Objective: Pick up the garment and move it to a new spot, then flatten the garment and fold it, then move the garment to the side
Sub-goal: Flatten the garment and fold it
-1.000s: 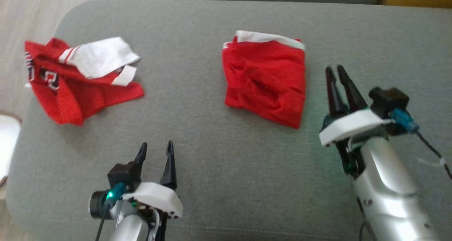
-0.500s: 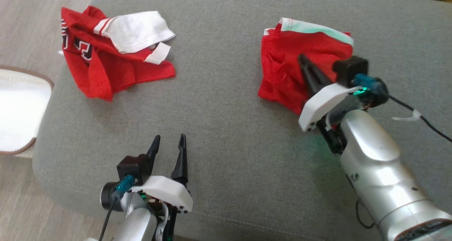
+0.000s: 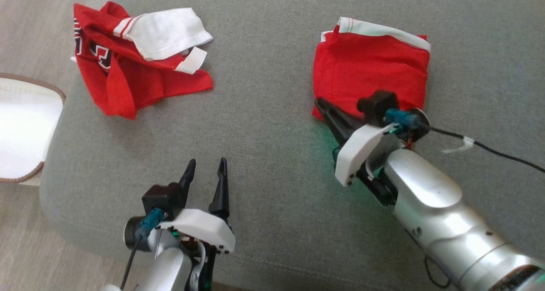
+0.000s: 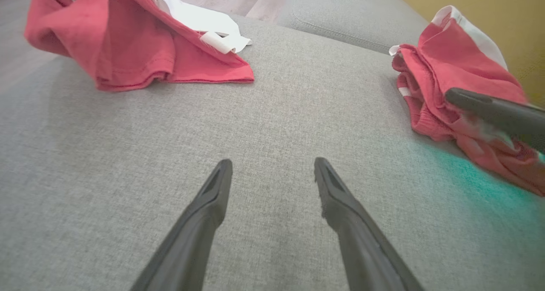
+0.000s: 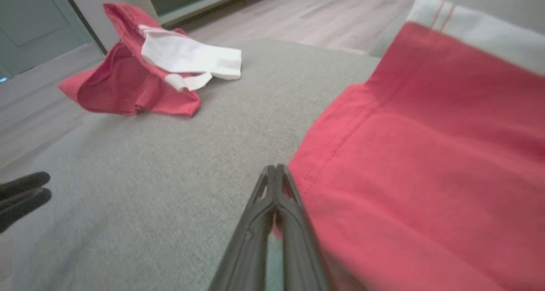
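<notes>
While the left gripper (image 3: 207,162) hangs over the near edge of the grey cushion (image 3: 264,167), fingers spread wide with nothing between them, the right gripper (image 3: 320,101) is at the folded garment (image 3: 370,65).

Right side:
- Fingers pressed together, tips touching; no gap visible at the tips in the right wrist view.
- Tips sit at the garment's near-left corner, right along the stitched hem. Can't tell whether any cloth is pinched between them.
- From the left wrist view, one dark finger lies across the garment's low corner.
- Green glow on the cushion under the wrist. Black cable (image 3: 489,148) trails off to the right.

Garment:
- Red, folded into a rough rectangle, white band along the far edge.
- Lies flat on the right half of the cushion, a few soft wrinkles.

Other stuff:
- Crumpled jersey (image 3: 127,78), red with a white panel and dark lettering, at the far-left corner of the cushion, well apart from the folded piece.
- Left gripper points roughly toward the bare grey stretch between the two pieces, touching neither.
- White mat with a brown rim (image 3: 21,129) on the wood floor (image 3: 30,22), left of the cushion.
</notes>
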You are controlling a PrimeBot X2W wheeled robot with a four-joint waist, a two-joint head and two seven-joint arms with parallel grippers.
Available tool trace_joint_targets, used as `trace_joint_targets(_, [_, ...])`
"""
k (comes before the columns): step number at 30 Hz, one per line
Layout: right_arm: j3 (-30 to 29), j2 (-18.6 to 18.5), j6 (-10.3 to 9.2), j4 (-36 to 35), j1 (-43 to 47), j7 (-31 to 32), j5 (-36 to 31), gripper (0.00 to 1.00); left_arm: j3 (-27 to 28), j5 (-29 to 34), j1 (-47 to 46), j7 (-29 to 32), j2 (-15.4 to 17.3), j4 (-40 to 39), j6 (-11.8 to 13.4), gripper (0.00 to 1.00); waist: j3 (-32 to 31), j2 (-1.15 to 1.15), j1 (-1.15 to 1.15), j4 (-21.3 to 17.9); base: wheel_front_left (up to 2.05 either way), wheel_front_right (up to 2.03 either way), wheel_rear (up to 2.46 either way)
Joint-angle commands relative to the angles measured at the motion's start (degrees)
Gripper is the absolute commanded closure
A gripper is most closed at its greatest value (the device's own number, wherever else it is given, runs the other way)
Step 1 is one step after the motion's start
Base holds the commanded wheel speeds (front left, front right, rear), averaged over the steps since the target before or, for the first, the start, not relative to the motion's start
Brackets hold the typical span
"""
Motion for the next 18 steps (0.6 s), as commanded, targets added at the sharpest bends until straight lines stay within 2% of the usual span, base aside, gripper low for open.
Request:
trace_joint_targets(1, [0.6,0.0,0.37,-3.1,-2.7,-1.4,1.4,1.00,1.3,-0.2,-2.6,-0.3,0.6,-2.0,0.1,0.00,0.2,0.00,0.00,-0.1,0.00,0.00,0.00])
trace_joint_targets(8, [-2.0,-3.2,0.37,-3.6,-8.7,-2.6,3.2,1.00,0.1,-0.7,-3.3,-0.3,0.6,-2.4,0.0,0.00,1.1,0.00,0.00,0.9,0.00,0.00,0.00])
trace_joint_targets(12, [-3.7,-3.8,0.37,-0.7,-10.4,-2.6,2.5,1.00,-0.5,-1.0,-3.7,-0.3,0.6,-2.4,-0.1,0.00,1.5,0.00,0.00,2.0,0.00,0.00,0.00])
trace_joint_targets(18, [-6.8,-3.7,0.37,8.5,-13.3,-2.1,-0.3,1.00,-1.6,-1.5,-4.3,-0.3,0.6,-2.5,-0.1,0.00,2.8,0.00,0.00,4.5,0.00,0.00,0.00])
